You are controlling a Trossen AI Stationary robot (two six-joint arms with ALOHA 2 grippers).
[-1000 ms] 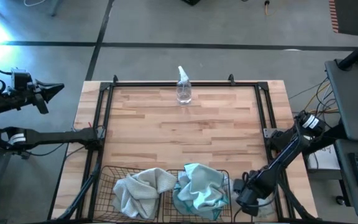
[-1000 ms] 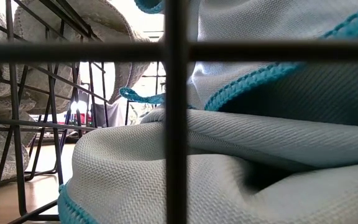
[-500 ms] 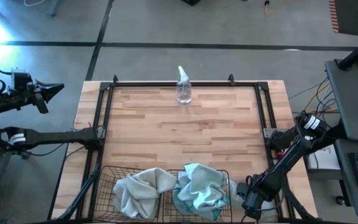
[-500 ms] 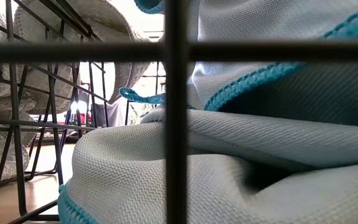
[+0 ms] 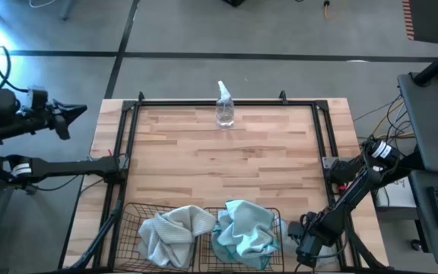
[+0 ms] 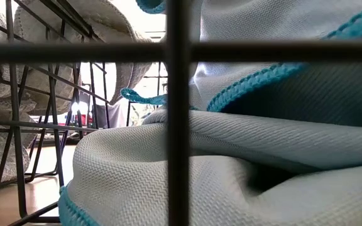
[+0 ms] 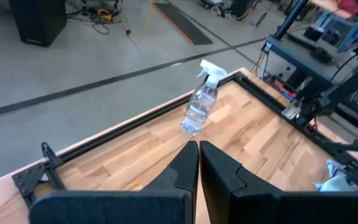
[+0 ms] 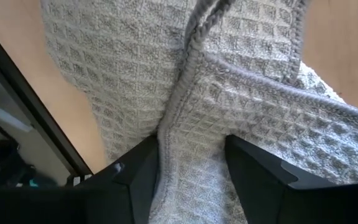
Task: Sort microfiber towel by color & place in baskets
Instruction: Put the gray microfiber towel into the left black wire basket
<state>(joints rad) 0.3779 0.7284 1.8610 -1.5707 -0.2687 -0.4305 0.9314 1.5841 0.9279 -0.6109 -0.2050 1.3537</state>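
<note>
At the worktop's (image 5: pixel 265 164) near right corner, our right claw (image 8: pixel 188 171) has its fingers spread astride a grey towel (image 8: pixel 229 81), not clenched. Our left claw (image 7: pixel 198 163), clenched empty, hangs off the far left. The baskets (image 5: pixel 131 228) hold more towels (image 5: pixel 242 228).

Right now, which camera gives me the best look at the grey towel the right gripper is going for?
The right wrist view: the grey waffle towel fills it, lying between the open right gripper fingers. The high view hides it under the right arm beside the baskets. The low and left wrist views don't show it.
</note>
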